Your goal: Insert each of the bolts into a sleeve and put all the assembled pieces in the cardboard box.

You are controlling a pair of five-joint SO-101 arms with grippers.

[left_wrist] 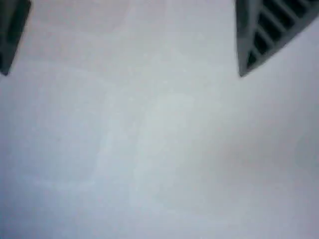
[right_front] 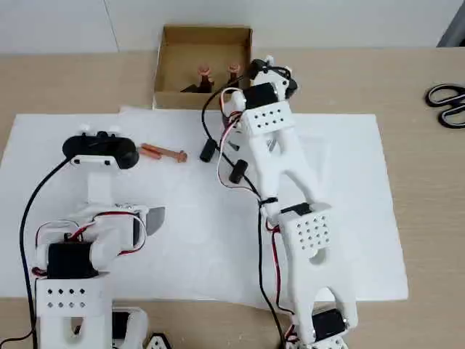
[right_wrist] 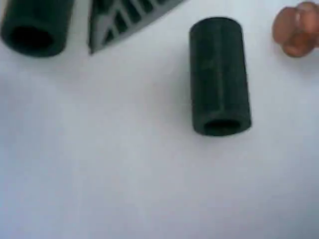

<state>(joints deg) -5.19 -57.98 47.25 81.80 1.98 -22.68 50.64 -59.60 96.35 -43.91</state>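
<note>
Two orange bolts (right_front: 163, 152) lie side by side on the white paper (right_front: 349, 218), left of two black sleeves (right_front: 209, 150) (right_front: 237, 171). My right gripper (right_front: 227, 142) hangs open above the sleeves. One grey finger (right_wrist: 129, 17) shows there, between one lying sleeve (right_wrist: 219, 74) and the other (right_wrist: 32, 25), with a bolt head (right_wrist: 296, 30) beyond. The cardboard box (right_front: 168, 69) at the back holds two upright assembled pieces (right_front: 205, 76) (right_front: 232, 73). My left gripper (right_front: 147, 220) is open over bare paper, nothing between its fingers (left_wrist: 271, 35).
Black scissors (right_front: 447, 104) lie on the wooden table at the far right, off the paper. The right arm's cables (right_front: 218, 163) loop down beside the sleeves. Bare paper stretches across the middle and right.
</note>
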